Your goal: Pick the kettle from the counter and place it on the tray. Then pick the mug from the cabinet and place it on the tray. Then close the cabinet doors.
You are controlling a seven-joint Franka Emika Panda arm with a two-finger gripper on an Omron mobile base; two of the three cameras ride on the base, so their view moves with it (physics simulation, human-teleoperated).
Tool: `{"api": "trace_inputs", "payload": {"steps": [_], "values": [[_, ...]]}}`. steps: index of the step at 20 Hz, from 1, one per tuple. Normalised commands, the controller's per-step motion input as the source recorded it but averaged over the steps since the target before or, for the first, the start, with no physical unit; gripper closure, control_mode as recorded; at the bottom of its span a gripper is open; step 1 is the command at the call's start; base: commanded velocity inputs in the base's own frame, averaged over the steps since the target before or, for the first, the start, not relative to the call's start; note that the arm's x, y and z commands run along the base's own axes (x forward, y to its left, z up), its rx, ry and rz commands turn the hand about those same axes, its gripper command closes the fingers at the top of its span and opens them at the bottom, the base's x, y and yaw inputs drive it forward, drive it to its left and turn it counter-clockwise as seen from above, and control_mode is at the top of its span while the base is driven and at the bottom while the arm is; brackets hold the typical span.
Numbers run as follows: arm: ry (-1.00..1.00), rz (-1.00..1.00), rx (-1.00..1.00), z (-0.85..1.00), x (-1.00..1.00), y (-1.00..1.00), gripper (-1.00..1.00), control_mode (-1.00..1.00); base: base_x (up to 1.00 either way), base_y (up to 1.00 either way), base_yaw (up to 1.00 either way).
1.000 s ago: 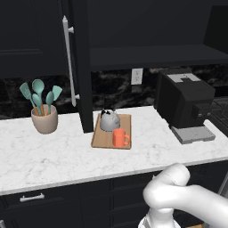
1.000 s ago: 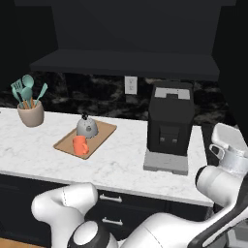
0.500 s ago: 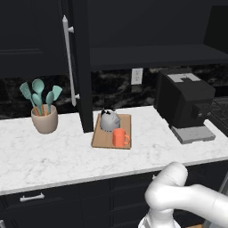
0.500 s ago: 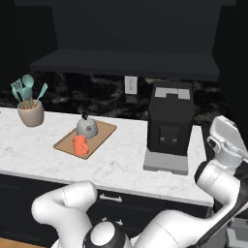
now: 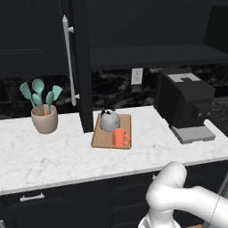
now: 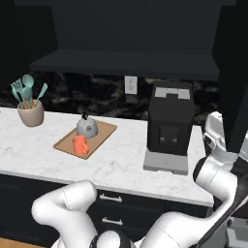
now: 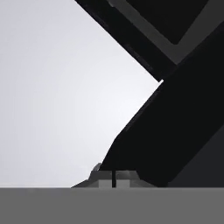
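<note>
White marble counter [image 5: 53,156] runs below the black cabinet [image 5: 147,31], carrying a wooden tray [image 5: 103,139] with the grey kettle [image 5: 109,120] on its far part and the orange mug [image 5: 119,137] on its near part, just beside each other. From the left, one door [image 5: 82,67] stands open edge-on at the tray's left with its silver handle [image 5: 69,62], next to a beige utensil pot [image 5: 44,119]; from the right, another dark door panel [image 6: 235,72] hangs at the far right past the coffee machine [image 6: 169,127], with the arm's wrist close against its lower edge. Looking along the gripper [image 7: 113,177], its fingertips are pressed together with nothing between them, close to a dark panel edge.
</note>
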Motion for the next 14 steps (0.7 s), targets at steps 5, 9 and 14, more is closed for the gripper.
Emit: {"api": "trace_inputs", "payload": {"steps": [5, 9, 14], "values": [[0.00, -0.18, -0.29, 0.68, -0.76, 0.12, 1.00, -1.00, 0.00, 0.00, 0.00], [0.00, -0.21, -0.33, 0.47, -0.82, 0.16, 1.00, -1.00, 0.00, 0.00, 0.00], [0.00, -0.19, -0.37, 0.30, -0.93, 0.56, 1.00, -1.00, 0.00, 0.00, 0.00]]}}
